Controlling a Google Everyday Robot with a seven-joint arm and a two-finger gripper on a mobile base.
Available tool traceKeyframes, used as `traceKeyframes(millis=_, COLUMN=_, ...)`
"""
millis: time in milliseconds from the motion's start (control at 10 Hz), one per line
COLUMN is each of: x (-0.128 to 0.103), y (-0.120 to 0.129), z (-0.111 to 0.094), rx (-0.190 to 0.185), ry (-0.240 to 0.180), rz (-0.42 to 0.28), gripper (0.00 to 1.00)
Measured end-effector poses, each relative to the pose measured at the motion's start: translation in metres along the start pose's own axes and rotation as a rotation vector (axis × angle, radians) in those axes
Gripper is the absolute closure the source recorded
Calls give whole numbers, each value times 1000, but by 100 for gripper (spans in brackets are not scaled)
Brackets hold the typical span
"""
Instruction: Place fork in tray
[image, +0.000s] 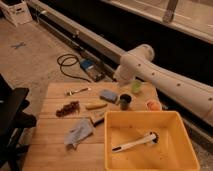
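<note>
The fork is a small silvery utensil lying on the far left part of the wooden table. The tray is a big yellow tub at the table's front right, with a white brush with a black tip inside it. My white arm reaches in from the right above the table's far edge. My gripper is at its low end, over the far edge behind the blue sponge, well right of the fork and apart from it.
On the table are a yellowish oblong piece, a dark cup, a green cup, an orange item, a brown cluster and a grey cloth. A black cable and blue box lie on the floor behind.
</note>
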Motion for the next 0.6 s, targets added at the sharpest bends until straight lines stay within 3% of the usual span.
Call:
traceKeyframes(millis=400, x=-74, y=-49, z=49, rx=-10, ry=-94, rz=-67, gripper=35)
traceKeyframes(millis=600, x=-73, y=-51, z=50, rx=-8, ry=-93, rz=-67, gripper=35)
